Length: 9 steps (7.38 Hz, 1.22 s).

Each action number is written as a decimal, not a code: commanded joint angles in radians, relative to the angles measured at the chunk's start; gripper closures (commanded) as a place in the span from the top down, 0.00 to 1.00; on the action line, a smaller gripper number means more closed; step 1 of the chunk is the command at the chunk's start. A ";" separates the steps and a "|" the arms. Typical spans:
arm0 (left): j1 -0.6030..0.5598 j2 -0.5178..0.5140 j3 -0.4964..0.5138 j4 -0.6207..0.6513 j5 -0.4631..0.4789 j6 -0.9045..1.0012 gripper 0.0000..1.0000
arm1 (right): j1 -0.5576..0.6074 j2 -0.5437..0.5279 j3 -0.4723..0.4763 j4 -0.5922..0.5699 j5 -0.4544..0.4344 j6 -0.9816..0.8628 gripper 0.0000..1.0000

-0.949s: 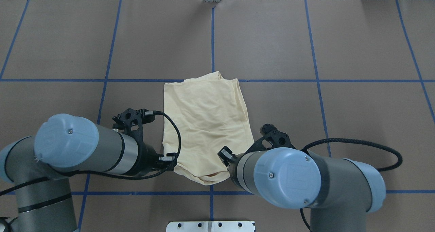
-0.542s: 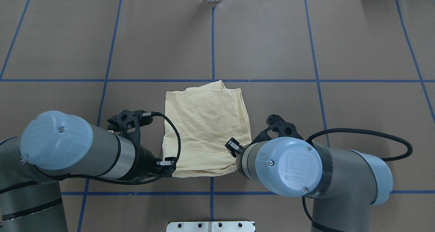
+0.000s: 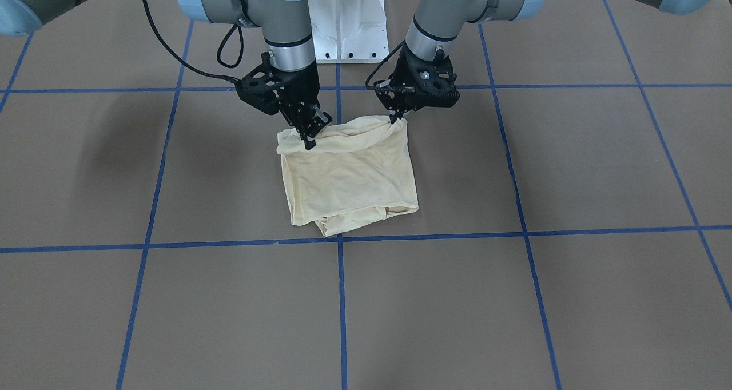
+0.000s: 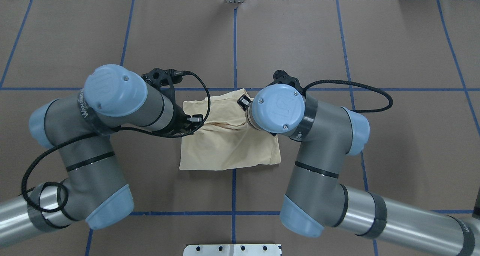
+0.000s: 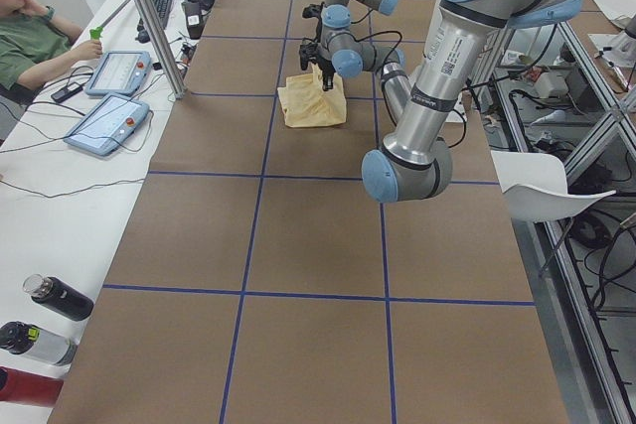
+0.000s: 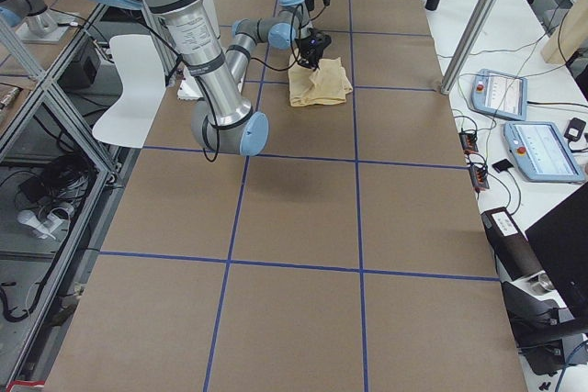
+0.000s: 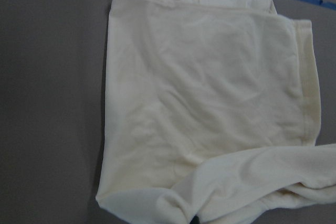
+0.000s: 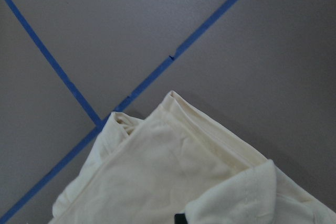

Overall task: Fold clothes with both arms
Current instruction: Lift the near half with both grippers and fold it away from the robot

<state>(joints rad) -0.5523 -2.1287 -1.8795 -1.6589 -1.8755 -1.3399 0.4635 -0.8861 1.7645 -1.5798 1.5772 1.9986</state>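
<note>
The cream-yellow shirt (image 3: 349, 178) lies partly folded at the table's middle, plain side up; its print is hidden. It also shows in the overhead view (image 4: 228, 147) and both wrist views (image 7: 210, 103) (image 8: 173, 177). My left gripper (image 3: 396, 119) is shut on the shirt's edge at one corner. My right gripper (image 3: 309, 140) is shut on the same edge at the other corner. Both hold that edge raised and doubled over the shirt's body. In the overhead view both grippers are partly hidden under the wrists.
The white pedestal base (image 3: 343, 30) stands at the robot's side of the table. Blue tape lines (image 3: 340, 298) divide the brown table top. An operator (image 5: 30, 42), control tablets (image 5: 104, 121) and bottles (image 5: 50, 297) are along the far side.
Both arms have moved away from the robot, carrying the shirt's near edge up and over the shirt toward its far edge. The shirt's visible outline is shorter.
</note>
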 commanded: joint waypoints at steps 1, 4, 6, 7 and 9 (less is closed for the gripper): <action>-0.055 -0.066 0.115 -0.005 0.022 0.062 0.00 | 0.049 0.048 -0.104 0.044 0.001 -0.047 0.00; -0.087 -0.072 0.212 -0.074 0.024 0.119 0.00 | 0.061 0.075 -0.239 0.163 0.000 -0.089 0.00; -0.087 -0.074 0.290 -0.166 0.045 0.120 0.59 | 0.078 0.079 -0.289 0.210 0.001 -0.221 0.99; -0.092 -0.073 0.295 -0.198 0.044 0.137 1.00 | 0.107 0.082 -0.289 0.208 0.041 -0.230 1.00; -0.115 -0.063 0.280 -0.203 0.035 0.269 1.00 | 0.147 0.099 -0.287 0.196 0.165 -0.254 1.00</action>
<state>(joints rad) -0.6570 -2.1979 -1.5964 -1.8536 -1.8378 -1.1399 0.5925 -0.7947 1.4773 -1.3795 1.6876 1.7578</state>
